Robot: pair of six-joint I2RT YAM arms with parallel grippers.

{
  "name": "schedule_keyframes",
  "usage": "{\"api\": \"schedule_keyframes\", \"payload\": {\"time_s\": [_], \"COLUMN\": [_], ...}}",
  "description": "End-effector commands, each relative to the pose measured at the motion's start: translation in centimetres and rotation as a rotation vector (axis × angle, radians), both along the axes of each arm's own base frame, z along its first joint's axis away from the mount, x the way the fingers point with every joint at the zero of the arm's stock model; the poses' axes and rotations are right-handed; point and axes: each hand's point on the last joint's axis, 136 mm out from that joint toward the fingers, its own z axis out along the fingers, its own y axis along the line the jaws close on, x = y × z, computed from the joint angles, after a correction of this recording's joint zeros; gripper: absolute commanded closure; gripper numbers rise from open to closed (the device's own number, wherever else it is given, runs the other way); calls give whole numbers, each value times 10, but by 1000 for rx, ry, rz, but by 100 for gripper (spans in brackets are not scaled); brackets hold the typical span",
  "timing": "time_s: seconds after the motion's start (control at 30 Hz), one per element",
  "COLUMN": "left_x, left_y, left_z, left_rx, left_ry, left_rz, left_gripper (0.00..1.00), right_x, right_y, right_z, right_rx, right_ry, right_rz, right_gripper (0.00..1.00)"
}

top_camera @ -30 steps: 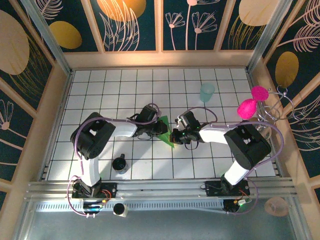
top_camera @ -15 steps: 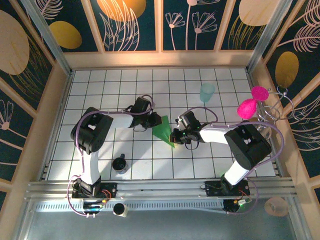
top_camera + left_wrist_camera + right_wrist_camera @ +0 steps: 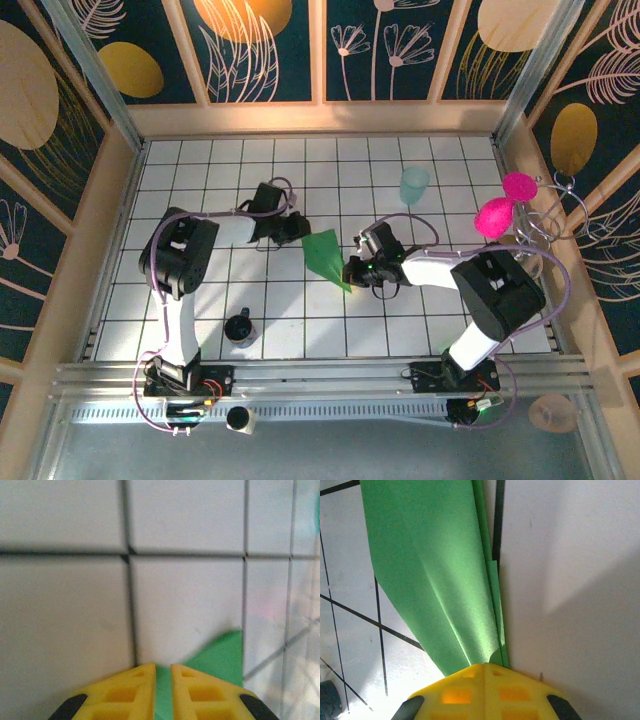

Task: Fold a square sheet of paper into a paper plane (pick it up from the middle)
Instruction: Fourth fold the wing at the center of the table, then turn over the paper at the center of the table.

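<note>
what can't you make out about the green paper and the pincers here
- Whether the left pincer pinches the green paper: left wrist view, blurred, and the pincer itself covers the contact.
- The paper's tip in the shut right pincer: right wrist view, hidden inside the grip.

Bench [image 3: 200, 180]: white surface ruled in a dark square grid. Surround: pale wooden ledge [image 3: 320, 118] along the far and side edges. Walls [image 3: 265, 50]: dark navy panels printed with gold discs and pale line-drawn flowers and feathers, divided by light timber strips. Aluminium posts [image 3: 95, 70] slant up at the far corners. Aluminium rail [image 3: 320, 378] runs along the near edge. Lighting: bright, with glare on the near left of the bench. A soft shadow crosses the grid in the right wrist view.
</note>
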Motion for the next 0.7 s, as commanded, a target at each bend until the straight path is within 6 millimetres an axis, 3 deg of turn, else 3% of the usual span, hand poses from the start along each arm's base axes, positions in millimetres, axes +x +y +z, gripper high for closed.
{"api": "schedule_keyframes", "payload": {"time_s": [0.0,0.13,0.27,0.37,0.4,0.47,0.5,0.53,0.67], "left_x": [36,48,38,19,12,-3,-12,-21,-50], "left_y": [54,49,39,35,32,26,23,19,-2], "left_z": [-15,17,59,77,81,88,79,88,85], "left_rx": [182,159,38,-27,-41,-75,-83,-111,-195], "left_ry": [-42,-97,-143,-156,-160,-163,-140,-154,-119], "left_rz": [120,116,131,142,143,151,154,154,155], "left_gripper": [82,82,80,77,77,74,72,70,61], "right_x": [-51,-34,5,32,35,47,50,54,64], "right_y": [-57,-37,2,10,11,-1,-5,-8,-14], "right_z": [-50,-30,34,82,89,97,97,95,88], "right_rx": [-243,-145,79,198,218,243,243,236,225], "right_ry": [208,149,-13,-151,-177,-220,-228,-236,-262], "right_rz": [-27,-21,-17,-43,-46,-80,-84,-83,-45], "right_gripper": [100,100,89,77,73,67,66,66,61]}}
